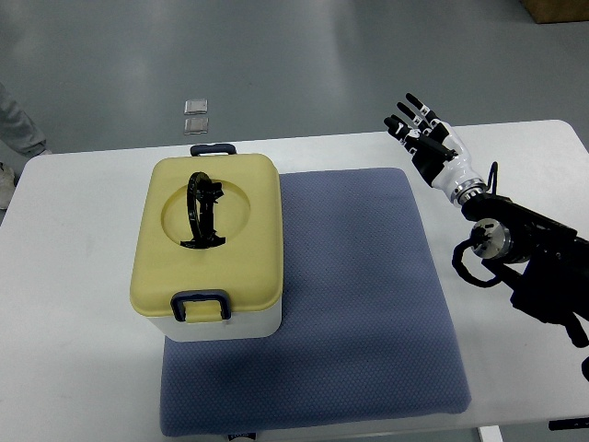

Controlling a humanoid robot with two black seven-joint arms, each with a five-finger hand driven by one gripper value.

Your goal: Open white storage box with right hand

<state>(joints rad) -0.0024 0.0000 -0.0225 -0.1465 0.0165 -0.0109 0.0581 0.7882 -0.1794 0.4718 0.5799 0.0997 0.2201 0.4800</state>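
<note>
The white storage box [225, 324] stands on the left part of a blue mat [359, 304]. Its pale yellow lid [248, 239] is down, with a black handle [202, 210] standing upright in the round recess. A dark blue latch [201, 305] sits at the near edge and another [213, 148] at the far edge. My right hand [421, 129] is raised to the right of the box, well apart from it, over the table's far right area. Its fingers are spread and hold nothing. The left arm does not show.
The white table [74, 304] carries the mat and the box. Two small square tiles [196, 114] lie on the grey floor beyond the table's far edge. A bit of a person's clothing [17, 124] shows at the left edge.
</note>
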